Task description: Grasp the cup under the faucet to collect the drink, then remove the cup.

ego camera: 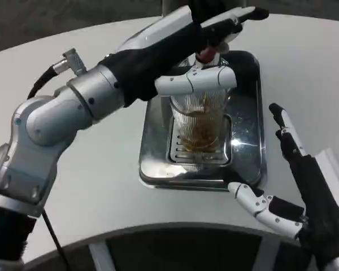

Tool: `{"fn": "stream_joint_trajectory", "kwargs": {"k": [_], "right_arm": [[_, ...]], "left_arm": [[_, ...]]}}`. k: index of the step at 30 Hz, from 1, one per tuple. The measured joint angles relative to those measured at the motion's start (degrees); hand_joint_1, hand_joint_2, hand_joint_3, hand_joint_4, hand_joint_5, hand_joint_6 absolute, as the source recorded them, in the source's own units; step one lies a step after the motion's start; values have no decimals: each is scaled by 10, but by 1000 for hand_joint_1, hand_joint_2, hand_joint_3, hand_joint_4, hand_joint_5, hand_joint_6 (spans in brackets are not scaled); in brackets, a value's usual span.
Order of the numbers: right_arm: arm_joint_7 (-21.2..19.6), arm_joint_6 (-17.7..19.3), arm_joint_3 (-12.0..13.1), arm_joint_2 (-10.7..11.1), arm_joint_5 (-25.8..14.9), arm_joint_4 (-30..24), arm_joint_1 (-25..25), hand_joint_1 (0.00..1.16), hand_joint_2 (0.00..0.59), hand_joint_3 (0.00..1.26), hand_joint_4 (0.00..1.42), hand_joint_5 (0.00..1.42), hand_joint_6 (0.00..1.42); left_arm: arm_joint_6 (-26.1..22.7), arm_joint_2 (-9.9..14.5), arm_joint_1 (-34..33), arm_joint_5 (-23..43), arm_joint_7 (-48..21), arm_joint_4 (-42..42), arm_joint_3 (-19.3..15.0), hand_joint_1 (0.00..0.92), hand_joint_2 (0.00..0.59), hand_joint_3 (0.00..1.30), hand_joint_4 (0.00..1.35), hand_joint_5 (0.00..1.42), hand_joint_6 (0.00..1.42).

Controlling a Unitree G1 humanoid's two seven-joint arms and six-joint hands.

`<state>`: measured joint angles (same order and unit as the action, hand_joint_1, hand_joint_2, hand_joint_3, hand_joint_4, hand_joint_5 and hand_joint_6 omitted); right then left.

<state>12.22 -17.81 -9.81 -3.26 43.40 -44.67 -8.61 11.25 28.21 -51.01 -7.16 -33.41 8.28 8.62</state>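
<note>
Cup (200, 121): clear, amber drink inside, standing on drip tray (158, 164) grate under faucet (206, 55). Left hand (206, 53): at faucet above cup. Right hand (288, 186): fingers apart, holding nothing, beside tray.

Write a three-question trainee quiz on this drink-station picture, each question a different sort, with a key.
1. True or false: the left hand grips the cup.
2. Multiple choice: the cup stands on A) the bare table, B) the grille in the metal tray, C) the right hand.
3. Fill in: the right hand is ____, its fingers spread beside the tray.

Key: 1 false; 2 B; 3 open. The cup is clear and ribbed, with brown drink low inside. The left hand's fingers are at the faucet above its rim.
</note>
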Motion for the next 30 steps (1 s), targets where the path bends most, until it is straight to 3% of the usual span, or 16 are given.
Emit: {"fn": "stream_joint_trajectory", "kwargs": {"k": [14,18,30], "right_arm": [[-84,-23,-21,-1,-11,106,73,633,285,0,2,50,84],[-103,-35,-31,-1,-14,133,97,728,256,0,23,84,106],[-160,-57,-57,0,-34,200,171,816,230,0,65,143,155]], "left_arm": [[-3,6,4,2,-9,-9,-8,0,102,89,0,60,205],[-3,8,5,4,-11,-11,-9,0,102,89,0,60,206],[-2,21,5,21,-18,-13,-13,0,102,93,0,60,207]]}}
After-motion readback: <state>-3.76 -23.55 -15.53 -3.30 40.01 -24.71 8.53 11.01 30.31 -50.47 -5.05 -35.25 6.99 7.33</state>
